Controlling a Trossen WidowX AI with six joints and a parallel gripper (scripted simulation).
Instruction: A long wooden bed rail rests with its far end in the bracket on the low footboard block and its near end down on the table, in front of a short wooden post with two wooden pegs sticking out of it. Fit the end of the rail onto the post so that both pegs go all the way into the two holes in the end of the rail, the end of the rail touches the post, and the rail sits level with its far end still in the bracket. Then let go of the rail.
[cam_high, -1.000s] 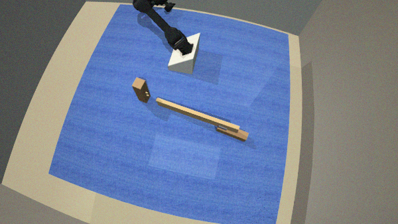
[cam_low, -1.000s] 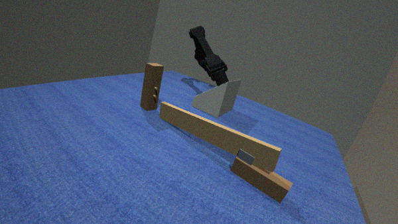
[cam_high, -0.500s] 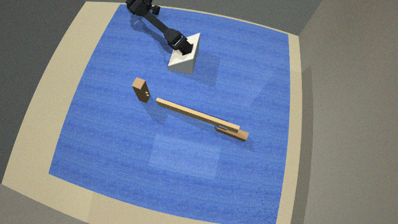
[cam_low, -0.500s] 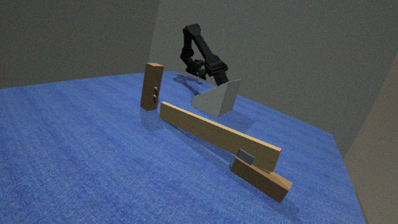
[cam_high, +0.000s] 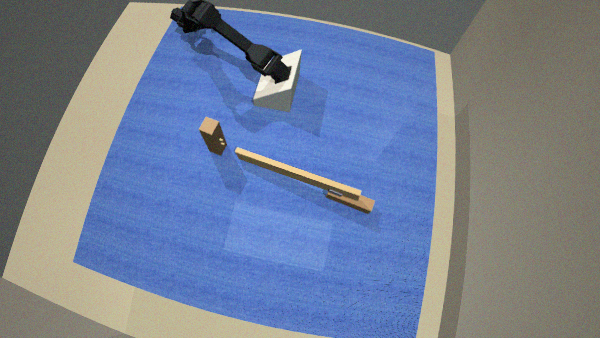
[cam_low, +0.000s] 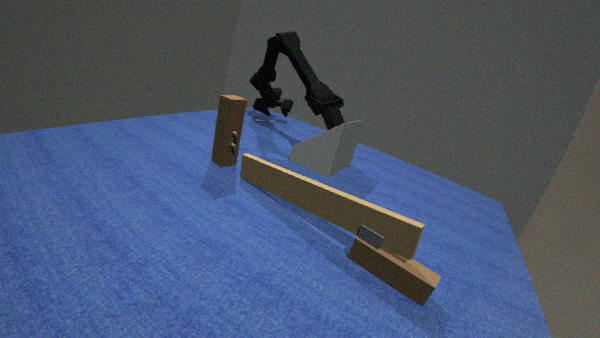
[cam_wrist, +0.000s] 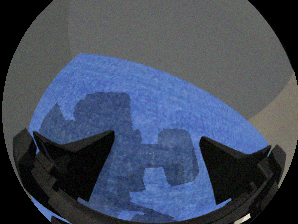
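The long pale rail (cam_high: 300, 173) (cam_low: 320, 201) rests with its far end in the grey bracket (cam_low: 371, 237) on the low footboard block (cam_high: 365, 205) (cam_low: 392, 272). Its near end is lower, down at the table, with a gap between it and the post. The short brown post (cam_high: 210, 126) (cam_low: 228, 120) stands upright. Its two pegs (cam_low: 234, 135) stick out bare toward the rail. The holes in the rail's end are not visible. My gripper (cam_low: 274, 110) (cam_wrist: 158, 139) is open and empty, above the mat behind the post, well away from the rail.
The arm's wedge-shaped white base (cam_high: 274, 101) (cam_low: 320, 151) stands behind the rail. The blue mat (cam_high: 165, 215) (cam_low: 125, 225) lies under everything, with a beige table border (cam_high: 55, 200) around it. The arm's shadow falls on the mat beneath the gripper.
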